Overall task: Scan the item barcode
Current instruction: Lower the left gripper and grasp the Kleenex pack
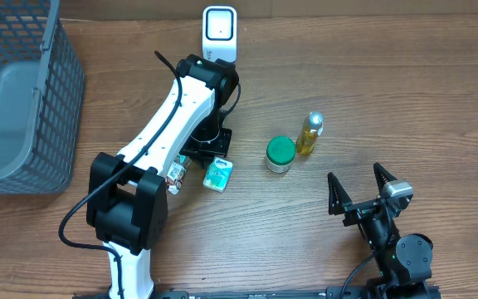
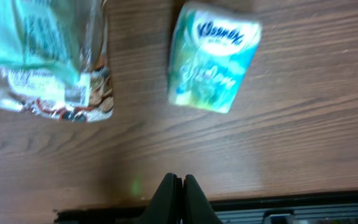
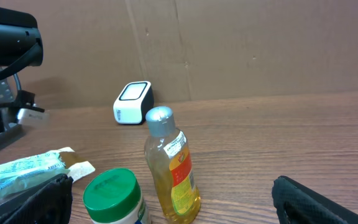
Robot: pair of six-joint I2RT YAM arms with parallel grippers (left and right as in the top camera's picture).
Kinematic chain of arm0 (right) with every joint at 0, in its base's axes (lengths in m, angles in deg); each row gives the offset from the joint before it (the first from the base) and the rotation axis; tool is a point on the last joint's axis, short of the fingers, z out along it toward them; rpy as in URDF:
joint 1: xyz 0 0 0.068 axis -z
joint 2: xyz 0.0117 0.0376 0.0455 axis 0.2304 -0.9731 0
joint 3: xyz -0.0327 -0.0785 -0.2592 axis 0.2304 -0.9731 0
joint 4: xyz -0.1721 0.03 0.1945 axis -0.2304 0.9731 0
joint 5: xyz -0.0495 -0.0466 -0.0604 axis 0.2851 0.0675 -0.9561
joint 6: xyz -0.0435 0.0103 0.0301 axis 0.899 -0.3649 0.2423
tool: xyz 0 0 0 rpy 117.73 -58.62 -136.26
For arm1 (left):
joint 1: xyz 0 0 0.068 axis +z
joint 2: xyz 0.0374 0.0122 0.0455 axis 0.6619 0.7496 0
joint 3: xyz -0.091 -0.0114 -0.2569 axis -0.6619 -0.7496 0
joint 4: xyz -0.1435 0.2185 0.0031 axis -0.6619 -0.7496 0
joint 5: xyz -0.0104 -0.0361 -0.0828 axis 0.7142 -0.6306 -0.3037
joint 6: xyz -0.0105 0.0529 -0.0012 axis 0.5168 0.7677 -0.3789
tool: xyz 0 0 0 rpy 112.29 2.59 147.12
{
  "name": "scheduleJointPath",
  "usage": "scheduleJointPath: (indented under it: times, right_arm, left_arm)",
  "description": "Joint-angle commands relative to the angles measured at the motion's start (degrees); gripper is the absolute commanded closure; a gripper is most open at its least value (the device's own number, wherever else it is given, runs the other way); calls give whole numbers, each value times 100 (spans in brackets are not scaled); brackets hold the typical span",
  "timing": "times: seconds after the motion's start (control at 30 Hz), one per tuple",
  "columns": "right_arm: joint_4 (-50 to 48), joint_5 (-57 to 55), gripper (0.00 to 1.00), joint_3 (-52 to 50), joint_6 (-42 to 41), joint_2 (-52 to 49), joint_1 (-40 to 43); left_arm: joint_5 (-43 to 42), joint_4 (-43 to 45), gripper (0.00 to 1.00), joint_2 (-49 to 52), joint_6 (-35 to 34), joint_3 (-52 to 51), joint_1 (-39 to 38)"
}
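Now left arm stretched forward, left tool [image 2: 179, 182] together beside tissue pack [image 2: 213, 59]; right tool [image 1: 355, 178] apart.

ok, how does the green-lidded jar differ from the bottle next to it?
Height: the green-lidded jar is short and squat; the bottle is taller and slim. Top: the jar has a wide green lid; the bottle has a small silver cap. Body: the jar looks white and opaque; the bottle is clear, with yellow liquid and a label. Both stand upright, side by side on the table.

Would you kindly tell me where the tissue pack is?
Overhead, the tissue pack lies mid-table, just left of the green-lidded jar, beside the snack packet.
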Motion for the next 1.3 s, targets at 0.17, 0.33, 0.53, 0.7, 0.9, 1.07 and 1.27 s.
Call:
scheduleJointPath:
  times: [0.17, 0.33, 0.53, 0.7, 0.9, 1.07, 1.27]
  right_arm:
    - [-15, -52, 0, -59, 20, 68, 17]
    - [-15, -52, 0, -59, 20, 68, 17]
    - [-17, -52, 0, -59, 20, 68, 17]
    - [-15, -52, 0, -59, 20, 68, 15]
    - [-15, -52, 0, -59, 20, 68, 17]
    - [-15, -52, 0, -61, 20, 68, 17]
    - [-17, -52, 0, -61, 20, 68, 15]
  left_arm:
    - [122, 35, 94, -219, 129, -107, -39]
    - [125, 442, 89, -219, 129, -597, -90]
    - [127, 1165, 75, -219, 129, -1239, -87]
    - [146, 1801, 66, -219, 131, -1655, -66]
    - [168, 2282, 66, -219, 199, -1779, -7]
    - [168, 2614, 68, -219, 258, -1801, 61]
    - [162, 2813, 66, -214, 306, -1991, 79]
